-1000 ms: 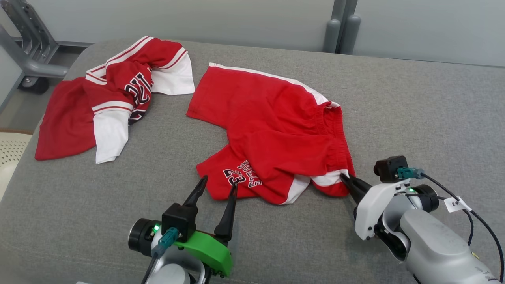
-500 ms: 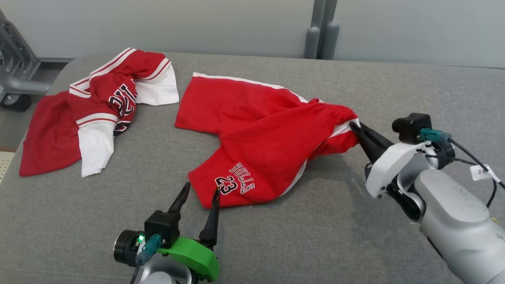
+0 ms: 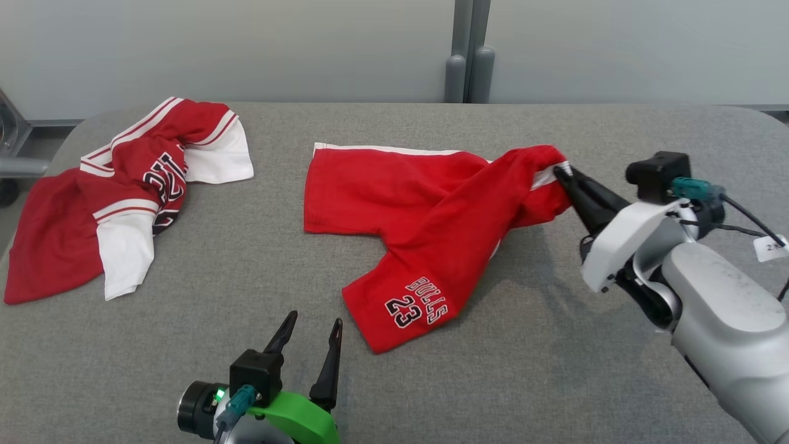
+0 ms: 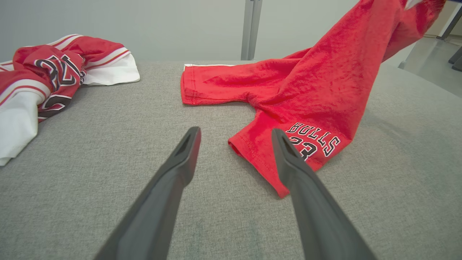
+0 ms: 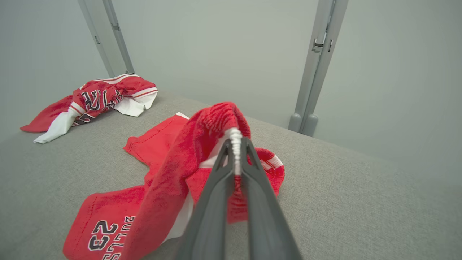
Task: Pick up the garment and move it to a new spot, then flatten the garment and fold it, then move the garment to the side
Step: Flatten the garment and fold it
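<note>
The red shorts (image 3: 419, 203) read BULLS 23 on one leg; the right claw (image 3: 562, 172) is clenched on their waistband, holding that end raised while the legs lie mid-surface; the left claw (image 3: 313, 319) gapes wide, empty, near the printed leg; a crumpled jersey (image 3: 123, 185) lies far left on the grey padded surface (image 3: 555, 370); pale wall (image 3: 246, 49) behind

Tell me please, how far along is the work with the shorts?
Done: the right gripper is shut on the waistband of the shorts. In hand: the pick-up; the waist end is raised, both legs lie on the grey surface. To do: moving, flattening, folding, setting aside. The left gripper is open and empty.
</note>
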Controlling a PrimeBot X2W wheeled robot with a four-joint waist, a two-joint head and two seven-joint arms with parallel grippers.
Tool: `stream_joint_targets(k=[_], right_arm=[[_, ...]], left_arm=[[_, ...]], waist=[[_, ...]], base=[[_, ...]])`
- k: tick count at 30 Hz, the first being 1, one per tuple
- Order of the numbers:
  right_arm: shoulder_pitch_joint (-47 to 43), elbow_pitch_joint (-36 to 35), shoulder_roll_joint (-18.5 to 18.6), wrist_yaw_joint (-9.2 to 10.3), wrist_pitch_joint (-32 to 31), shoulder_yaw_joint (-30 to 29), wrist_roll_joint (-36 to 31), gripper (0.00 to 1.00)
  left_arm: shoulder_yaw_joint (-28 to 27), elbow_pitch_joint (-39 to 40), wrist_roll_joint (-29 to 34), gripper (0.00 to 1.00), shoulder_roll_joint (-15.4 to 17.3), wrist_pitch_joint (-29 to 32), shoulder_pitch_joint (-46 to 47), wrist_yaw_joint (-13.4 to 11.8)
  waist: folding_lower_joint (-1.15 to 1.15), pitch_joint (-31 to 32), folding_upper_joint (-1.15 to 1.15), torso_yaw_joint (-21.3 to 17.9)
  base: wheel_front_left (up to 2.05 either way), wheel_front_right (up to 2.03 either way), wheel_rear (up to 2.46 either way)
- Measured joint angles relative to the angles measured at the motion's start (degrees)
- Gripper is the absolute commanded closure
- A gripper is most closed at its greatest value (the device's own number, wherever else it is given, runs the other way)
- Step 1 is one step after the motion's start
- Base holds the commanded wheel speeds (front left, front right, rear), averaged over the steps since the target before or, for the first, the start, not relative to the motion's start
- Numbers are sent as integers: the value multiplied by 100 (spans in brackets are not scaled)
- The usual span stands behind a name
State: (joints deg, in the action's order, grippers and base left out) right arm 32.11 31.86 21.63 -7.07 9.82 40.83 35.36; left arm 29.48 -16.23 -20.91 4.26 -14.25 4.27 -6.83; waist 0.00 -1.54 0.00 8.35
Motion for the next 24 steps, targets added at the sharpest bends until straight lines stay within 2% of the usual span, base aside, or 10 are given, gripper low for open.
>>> stream_joint_targets(k=[8, 10, 12, 15, 19, 21, 24], right_arm=[[227, -1180, -325, 0, -264, 1031, 344, 100], [492, -1434, -446, -3, -246, 982, 491, 100], [853, -1510, -528, -7, -143, 536, 672, 100], [1316, -1169, -265, 4, -209, -112, 765, 100], [1073, -372, 280, 65, -732, -2, 751, 100], [734, -140, 315, 57, -909, 159, 762, 100], [309, 14, 145, 54, -1025, 332, 894, 100]], left_arm=[[-47, 23, 0, 0, -16, 0, 1, 1], [-115, 42, 0, 0, -19, 0, 1, 1], [-165, 62, 0, 0, -18, 0, 2, 1], [-197, 71, 0, 0, -20, 0, 2, 1], [-256, 74, 0, 0, -21, 0, 1, 1], [-279, 71, -1, 0, -21, 0, -1, 1], [-292, 71, -3, 0, -22, 0, -12, 1]], waist=[[0, 114, 0, 32], [0, 143, 0, 55], [0, 171, 0, 81], [0, 205, 0, 135], [0, 226, 0, 237], [0, 220, 0, 289], [0, 168, 0, 329]], base=[[0, 0, 0], [0, 0, 0], [0, 0, 0], [0, 0, 0], [0, 0, 0], [0, 0, 0], [0, 0, 0]])
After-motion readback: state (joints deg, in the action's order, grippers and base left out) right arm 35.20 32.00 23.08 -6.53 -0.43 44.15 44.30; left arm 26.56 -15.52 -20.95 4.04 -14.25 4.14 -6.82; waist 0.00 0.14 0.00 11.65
